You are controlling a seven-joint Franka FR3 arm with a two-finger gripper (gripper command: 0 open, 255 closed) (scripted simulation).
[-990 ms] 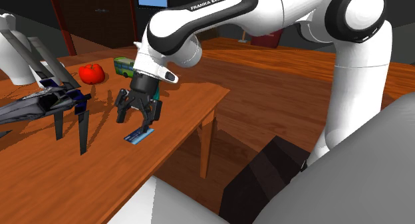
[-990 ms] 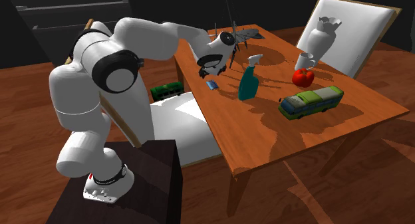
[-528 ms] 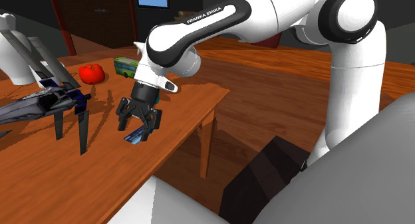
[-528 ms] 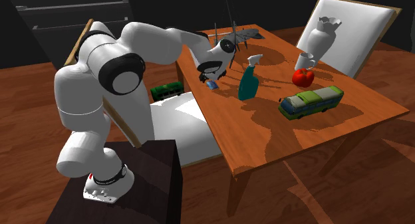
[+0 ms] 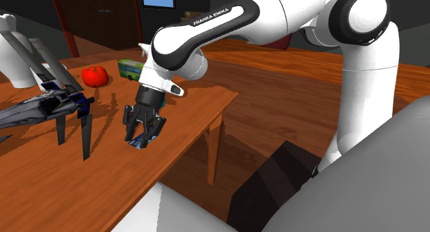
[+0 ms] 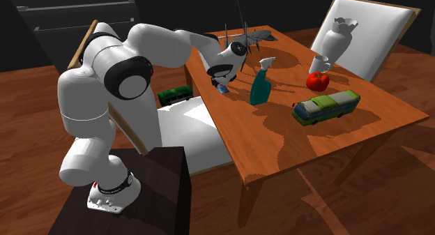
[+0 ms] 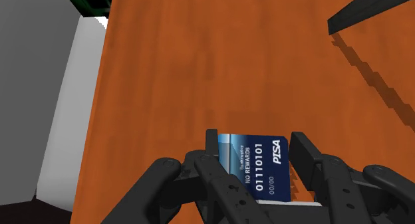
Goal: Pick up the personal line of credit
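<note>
Black gripper (image 7: 255, 144) low over wooden table (image 7: 199, 70), blue card (image 7: 256, 165) between its fingers — clasped at both edges

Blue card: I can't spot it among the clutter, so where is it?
In the shoulder view the blue card lies near the table edge facing the stand, clasped by the pincer, right of the dark jet model.

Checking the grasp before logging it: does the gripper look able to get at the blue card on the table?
Yes: the gripper already has the blue card clasped between its fingers.
</note>
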